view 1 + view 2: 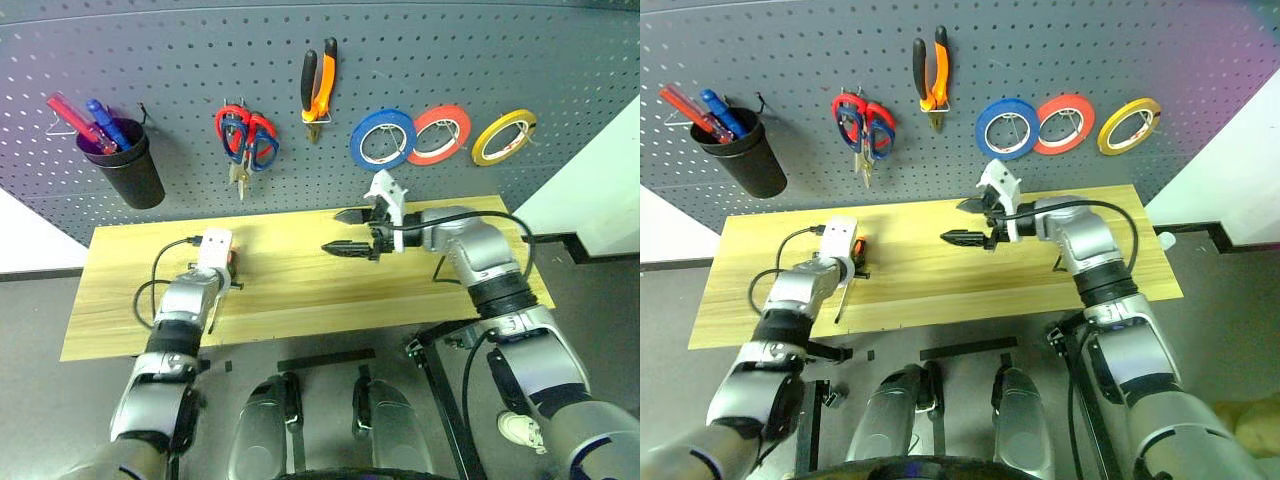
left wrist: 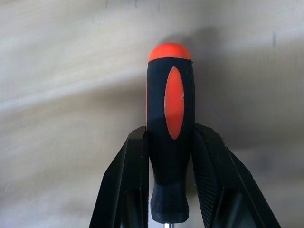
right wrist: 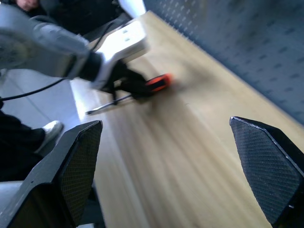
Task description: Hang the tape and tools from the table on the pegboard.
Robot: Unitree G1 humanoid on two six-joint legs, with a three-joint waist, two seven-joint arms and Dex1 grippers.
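Three tape rolls are counted on the pegboard [image 1: 180, 60]: one blue [image 1: 382, 139], one red-orange [image 1: 439, 134], one yellow [image 1: 503, 136]. One pair of pliers [image 1: 319, 87] and two pairs of scissors [image 1: 246, 138] (overlapping) are hung there. One cup [image 1: 128, 168] is seen. One screwdriver [image 2: 170, 137] is counted at the bench [image 1: 290, 300].

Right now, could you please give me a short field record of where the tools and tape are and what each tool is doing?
screwdriver: over the table, clamped by its handle
left tool: shut on the screwdriver
right tool: open, holding nothing, above the table
pliers: hung on the pegboard
blue tape: hung on the pegboard
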